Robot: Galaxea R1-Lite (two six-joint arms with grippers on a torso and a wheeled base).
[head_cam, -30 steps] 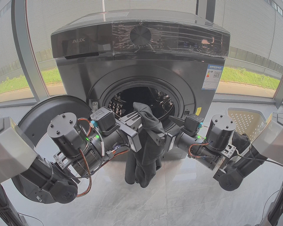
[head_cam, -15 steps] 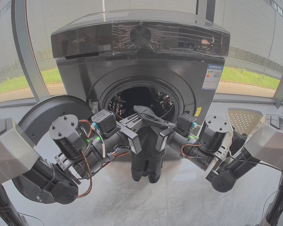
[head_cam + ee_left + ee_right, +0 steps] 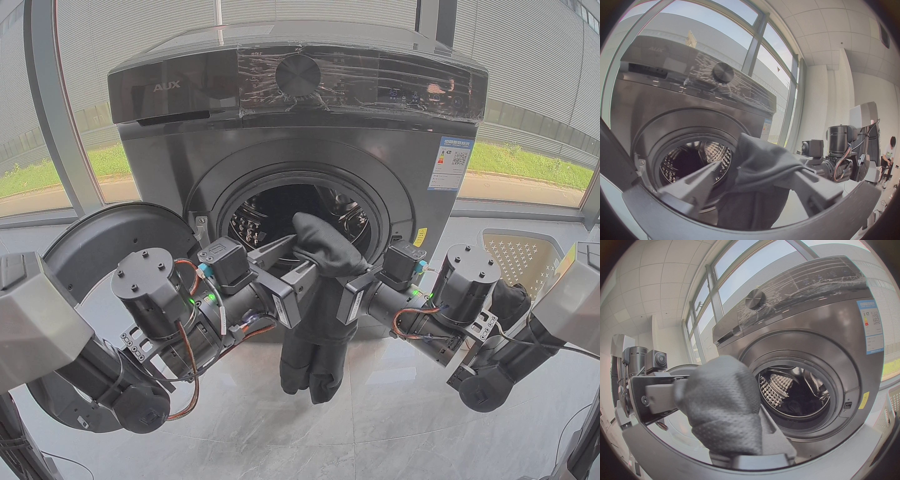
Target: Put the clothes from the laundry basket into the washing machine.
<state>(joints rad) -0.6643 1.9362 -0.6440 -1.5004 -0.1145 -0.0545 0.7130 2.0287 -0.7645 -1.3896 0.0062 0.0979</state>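
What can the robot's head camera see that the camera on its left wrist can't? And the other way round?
Head view: the laundry basket, standing to the robot's right of the machine, and the hanging lower end of the dark garment.

Left wrist view: the ceiling and a white wall of the room.

Both: the washing machine with its drum open to view, and the garment draped over one finger of the left pincer, which is open, in front of the opening.
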